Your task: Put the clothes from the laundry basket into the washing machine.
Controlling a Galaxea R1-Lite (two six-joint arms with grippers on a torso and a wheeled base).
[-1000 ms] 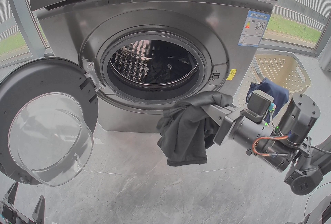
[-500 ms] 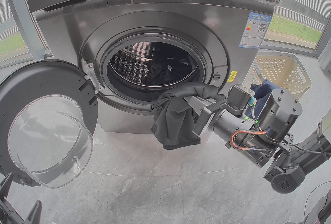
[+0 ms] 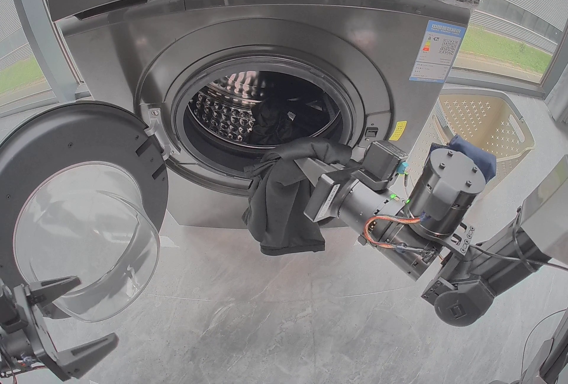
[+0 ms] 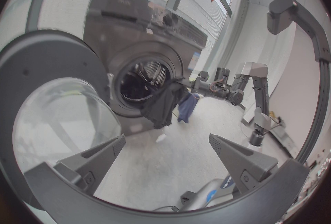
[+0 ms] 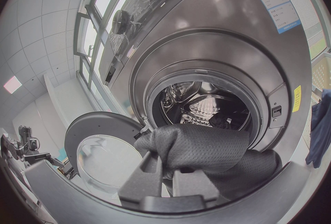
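Observation:
A dark grey garment hangs from my right gripper, which is shut on it just in front of the lower rim of the washing machine's open drum. The right wrist view has the same garment bunched over the shut fingers. Dark clothes lie inside the drum. A beige laundry basket stands to the machine's right with a blue garment draped over its edge. My left gripper sits low at the left, open and empty, its fingers apart.
The round machine door is swung wide open to the left, close to my left gripper. Grey tiled floor lies open in front of the machine. Windows run behind the machine and basket.
My right gripper has carried the dark grey garment to the left, in front of the machine, to the drum's rim. My left gripper has risen into the head view at lower left.

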